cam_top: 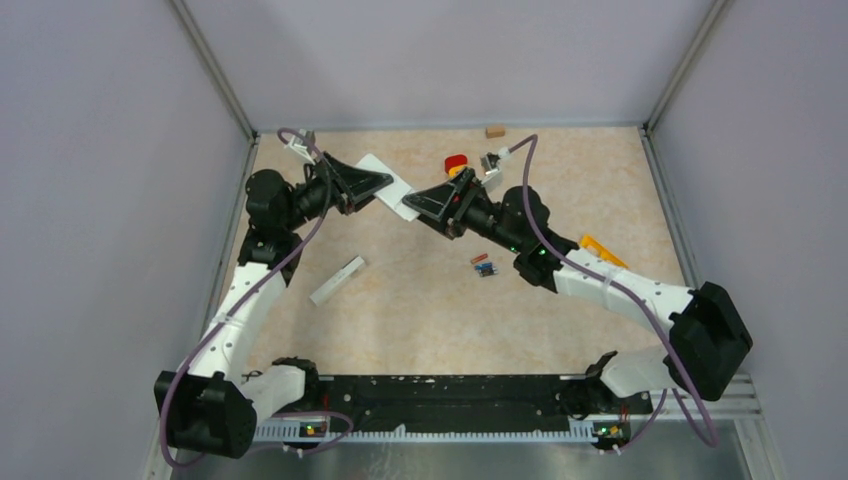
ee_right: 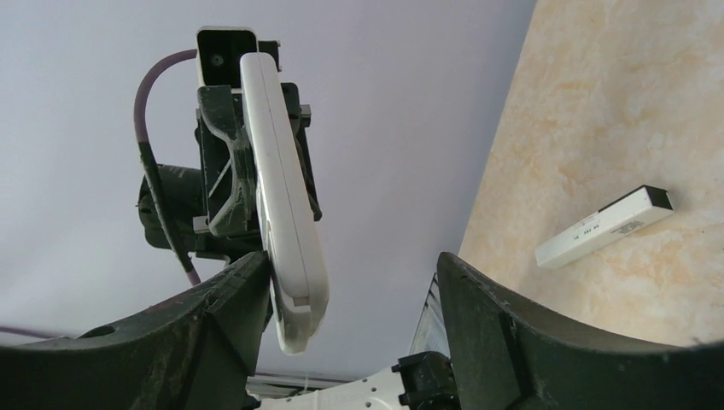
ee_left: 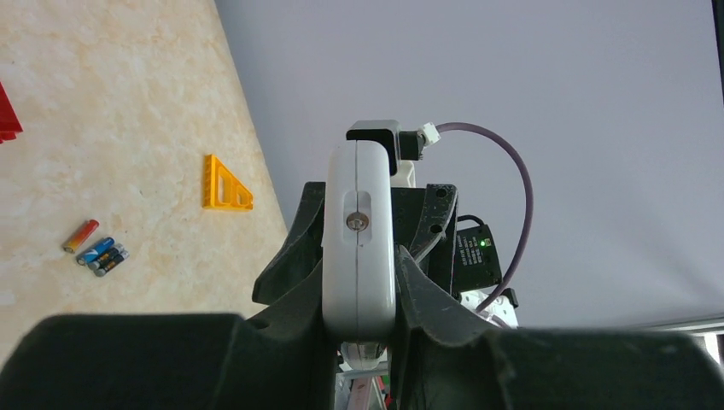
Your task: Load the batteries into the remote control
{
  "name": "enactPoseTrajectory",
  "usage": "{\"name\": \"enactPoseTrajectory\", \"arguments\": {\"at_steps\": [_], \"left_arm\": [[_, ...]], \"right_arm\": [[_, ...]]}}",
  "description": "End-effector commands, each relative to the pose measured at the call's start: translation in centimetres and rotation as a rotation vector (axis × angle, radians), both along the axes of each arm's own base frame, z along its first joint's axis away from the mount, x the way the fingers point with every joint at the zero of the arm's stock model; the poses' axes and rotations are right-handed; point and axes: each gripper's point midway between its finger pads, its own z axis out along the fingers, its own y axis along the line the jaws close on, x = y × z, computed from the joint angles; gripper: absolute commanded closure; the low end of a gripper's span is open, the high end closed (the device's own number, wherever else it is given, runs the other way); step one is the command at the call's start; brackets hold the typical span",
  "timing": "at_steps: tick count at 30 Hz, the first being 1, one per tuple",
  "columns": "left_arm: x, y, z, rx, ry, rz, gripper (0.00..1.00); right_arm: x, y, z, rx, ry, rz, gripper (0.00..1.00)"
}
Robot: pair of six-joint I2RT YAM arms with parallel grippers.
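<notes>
Top external view puts the remote control [cam_top: 385, 187] up off the table [cam_top: 420, 310], between ten and eleven o'clock from the table's middle. The left gripper [cam_top: 362, 184] is clamped on it from the nine o'clock side, and the left wrist view shows both fingers pressed against its flanks. The right gripper [cam_top: 428, 203] faces it from three o'clock. Its jaws are wide and hold nothing, and in the right wrist view the remote's free end sits just beside one finger [ee_right: 218, 320], not pinched between the two.

The batteries [cam_top: 484, 266] lie on the table at about five o'clock from the right gripper, near its forearm. The reddish cell is beside the blue and dark ones. A slim white box [cam_top: 338, 280] lies well apart at seven o'clock, and an orange triangle [cam_top: 601, 248] sits out at four o'clock.

I read this as the hand-off step, with the left arm presenting the remote and the right closing to take it. To do it well, I'd keep the left clamp as it is and close the right gripper evenly so it doesn't nudge the remote. Then I'd come down vertically on the reddish cell with a free gripper's jaws across its width. I cannot tell whether the battery bay is uncovered.

Both arms reach forward with elbows bent outward, wrists angled toward each other.
</notes>
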Motion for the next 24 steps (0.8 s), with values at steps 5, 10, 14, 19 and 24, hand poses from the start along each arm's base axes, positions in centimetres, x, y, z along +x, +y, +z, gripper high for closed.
{"name": "enactPoseTrajectory", "arguments": {"at_steps": [5, 10, 14, 19, 24], "left_arm": [[0.8, 0.6, 2.4, 0.027, -0.156, 0.062, 1.0], [1.7, 0.9, 0.7, 0.052, -0.166, 0.08, 1.0], [1.9, 0.9, 0.2, 0.062, -0.189, 0.076, 1.0], [1.3, 0.7, 0.0, 0.073, -0.229, 0.041, 1.0], [1.1, 0.9, -0.6, 0.076, -0.222, 0.028, 1.0]], "right_arm": [[-1.1, -0.6, 0.5, 0.051, 0.016, 0.033, 0.4], [-1.5, -0.6, 0.4, 0.09, -0.026, 0.05, 0.47], [-1.4, 0.0, 0.2, 0.091, -0.029, 0.071, 0.59], [-1.1, 0.2, 0.3, 0.11, -0.049, 0.072, 0.66], [-1.1, 0.6, 0.8, 0.141, -0.061, 0.094, 0.62]]}}
